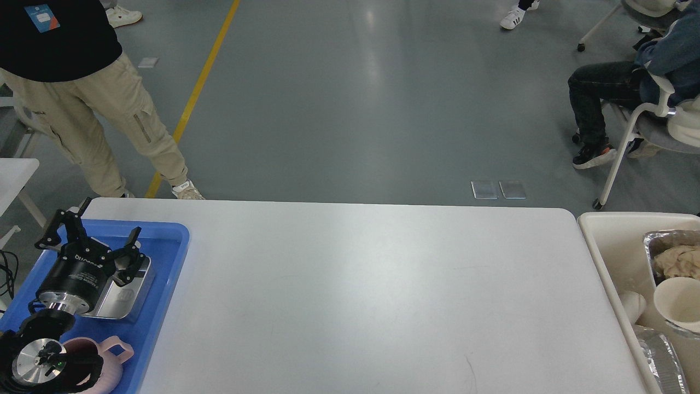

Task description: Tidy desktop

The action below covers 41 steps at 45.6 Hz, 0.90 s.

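Broadly, the desktop point(350, 295) fills the middle of the scene, a stiff, smooth white slab that looks too heavy to lift; it is not a thing to grasp, and only what lies on it is picked up. At its left end sits the blue tray point(164, 306), where the left gripper point(90, 243) hangs over the steel pan point(128, 298), fingers spread apart. The right gripper is out of sight. A beige bin point(607, 241) stands just beside the right end.

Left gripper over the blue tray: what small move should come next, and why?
Probably keep the left gripper still over the blue tray. It hangs open and empty above the steel container, the desktop looks bare, and the foil pan and paper cup are just being dropped into the bin.
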Motion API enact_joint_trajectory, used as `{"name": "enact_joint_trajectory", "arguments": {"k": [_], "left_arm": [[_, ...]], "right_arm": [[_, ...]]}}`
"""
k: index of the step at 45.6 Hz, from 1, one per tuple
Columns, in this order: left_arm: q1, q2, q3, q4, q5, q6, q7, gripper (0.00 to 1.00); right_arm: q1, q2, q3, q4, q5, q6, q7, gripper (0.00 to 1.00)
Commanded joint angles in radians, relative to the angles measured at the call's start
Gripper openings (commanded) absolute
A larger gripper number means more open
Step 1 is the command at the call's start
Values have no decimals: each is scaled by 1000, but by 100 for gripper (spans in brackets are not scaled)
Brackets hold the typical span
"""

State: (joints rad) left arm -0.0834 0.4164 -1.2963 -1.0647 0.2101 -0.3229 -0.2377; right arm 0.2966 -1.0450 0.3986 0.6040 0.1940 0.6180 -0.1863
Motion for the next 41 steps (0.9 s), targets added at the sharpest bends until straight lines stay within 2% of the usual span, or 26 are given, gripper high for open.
{"name": "enact_joint_trajectory", "arguments": {"k": [1,5,6,8,13,25,34,41], "left_arm": [[1,-1,0,0,-2,-1,0,97],[1,-1,0,0,0,-1,0,97],[1,-1,0,0,0,-2,0,97],[1,-2,0,0,0,-4,0,97],[1,-2,0,0,0,-7,0,97],[4,-2,-1,2,0,-21,-15,97],[4,-1,-11,3,0,-24,-18,97],[10,-2,-24,3,-2,-45,-18,97]], "right_arm": [[-13,19,0,-42,-4,0,1,30],[-19,46,5,-98,-10,2,1,61],[-17,59,8,-117,-10,0,1,71],[-14,91,6,-159,-10,-3,1,99],[-2,154,5,-249,-16,2,-1,100],[35,181,5,-253,-18,2,-1,100],[137,256,5,-265,-21,2,-1,100],[286,306,0,-253,-22,2,-1,100]]}}
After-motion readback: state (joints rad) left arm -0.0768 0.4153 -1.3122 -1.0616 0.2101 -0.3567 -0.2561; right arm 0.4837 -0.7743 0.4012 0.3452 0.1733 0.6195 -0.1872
